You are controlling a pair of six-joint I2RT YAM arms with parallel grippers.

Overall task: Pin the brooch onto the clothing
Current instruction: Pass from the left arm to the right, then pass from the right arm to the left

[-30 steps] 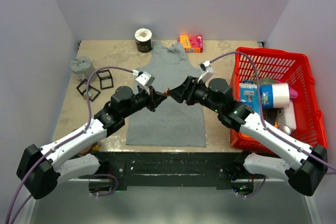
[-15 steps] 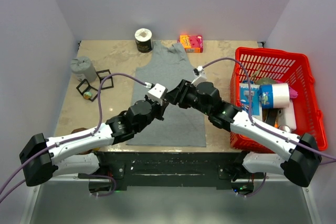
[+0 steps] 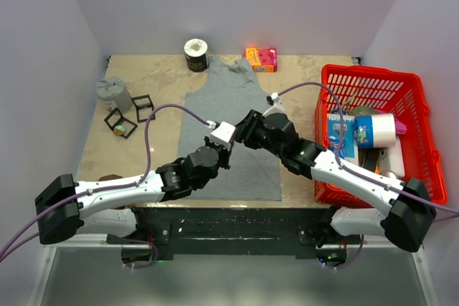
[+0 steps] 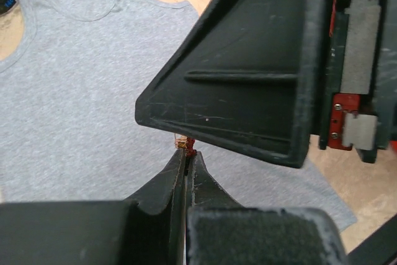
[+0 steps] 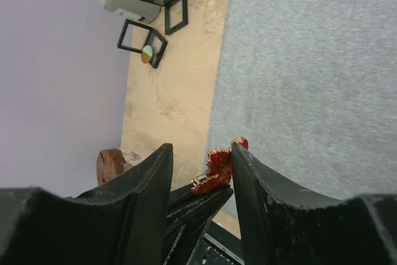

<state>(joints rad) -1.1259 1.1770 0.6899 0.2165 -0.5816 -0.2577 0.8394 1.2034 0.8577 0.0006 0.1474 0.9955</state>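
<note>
The clothing (image 3: 222,98) is a grey tank top lying flat in the middle of the table, also visible in the wrist views (image 4: 80,91) (image 5: 310,60). Both grippers meet high above its middle. My left gripper (image 3: 229,150) (image 4: 188,153) is shut on the brooch (image 4: 188,146), a tiny orange-red glittery pin with a gold back. My right gripper (image 3: 241,134) (image 5: 200,150) stands open astride the brooch (image 5: 217,167) and the left fingertips (image 5: 198,206). The brooch touches its right-hand finger only; a gap remains on the other side. From above, the grippers hide the brooch.
A red basket (image 3: 416,105) full of bottles and packs stands at the right. A pink-orange box (image 3: 261,59) and a tape roll (image 3: 196,54) sit at the back. A grey cup (image 3: 113,92) and black wire cubes (image 3: 143,107) stand at the left.
The left arm has swung nearer and rightward, still holding the brooch. The right gripper followed and its jaws have narrowed around the brooch.
</note>
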